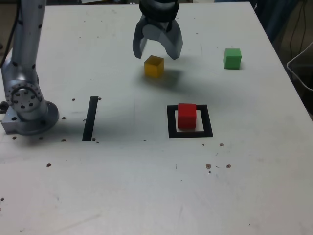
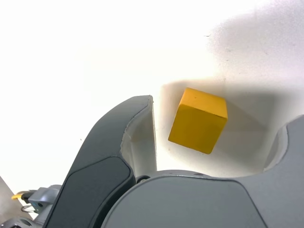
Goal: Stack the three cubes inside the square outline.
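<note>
1. Exterior view: gripper (image 1: pixel 155 53) open above yellow cube (image 1: pixel 154 67); red cube (image 1: pixel 187 116) placed inside square outline (image 1: pixel 207 121), green cube (image 1: pixel 232 58) apart from gripper; two cubes left to stack.
2. Wrist view: yellow cube between fingers, apparently ungripped; depth unclear.

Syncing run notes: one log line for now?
gripper: open, above matte yellow cube | matte red cube: inside black square outline | matte green cube: outside

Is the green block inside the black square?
No, the green block sits outside the black square, and the red block is in there.
</note>
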Robot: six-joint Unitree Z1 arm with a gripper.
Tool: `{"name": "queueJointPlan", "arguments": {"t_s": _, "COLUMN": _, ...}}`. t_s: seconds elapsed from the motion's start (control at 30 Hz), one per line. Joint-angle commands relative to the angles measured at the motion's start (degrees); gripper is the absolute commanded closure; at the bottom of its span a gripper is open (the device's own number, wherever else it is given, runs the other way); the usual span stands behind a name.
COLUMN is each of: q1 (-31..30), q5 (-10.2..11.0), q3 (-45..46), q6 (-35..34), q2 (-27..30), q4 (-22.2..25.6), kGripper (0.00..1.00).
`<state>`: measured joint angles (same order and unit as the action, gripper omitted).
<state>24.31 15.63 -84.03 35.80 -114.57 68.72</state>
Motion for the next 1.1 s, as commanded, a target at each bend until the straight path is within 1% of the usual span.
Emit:
{"name": "queueJointPlan", "arguments": {"t_s": 0.0, "q1": 0.2, "q5": 0.1, "q3": 0.2, "q6": 1.0, "q2": -0.4, "q4": -0.5, "kGripper": 0.12}}
{"name": "queueJointPlan", "arguments": {"t_s": 0.3, "q1": 1.0, "q5": 0.0, "q3": 2.0, "q6": 2.8, "q2": -0.5, "q4": -2.3, "kGripper": 0.14}}
{"name": "queueJointPlan", "arguments": {"t_s": 0.53, "q1": 1.4, "q5": -0.3, "q3": 3.6, "q6": 3.6, "q2": -0.2, "q4": -3.3, "kGripper": 0.22}}
{"name": "queueJointPlan", "arguments": {"t_s": 0.8, "q1": 1.4, "q5": -2.3, "q3": 6.7, "q6": 6.3, "q2": -0.1, "q4": -6.5, "kGripper": 0.27}}
{"name": "queueJointPlan", "arguments": {"t_s": 0.97, "q1": 1.4, "q5": -2.5, "q3": 6.7, "q6": 6.6, "q2": -0.4, "q4": -7.1, "kGripper": 0.34}}
{"name": "queueJointPlan", "arguments": {"t_s": 1.07, "q1": 1.4, "q5": -2.5, "q3": 6.5, "q6": 6.6, "q2": -0.5, "q4": -7.2, "kGripper": 0.41}}
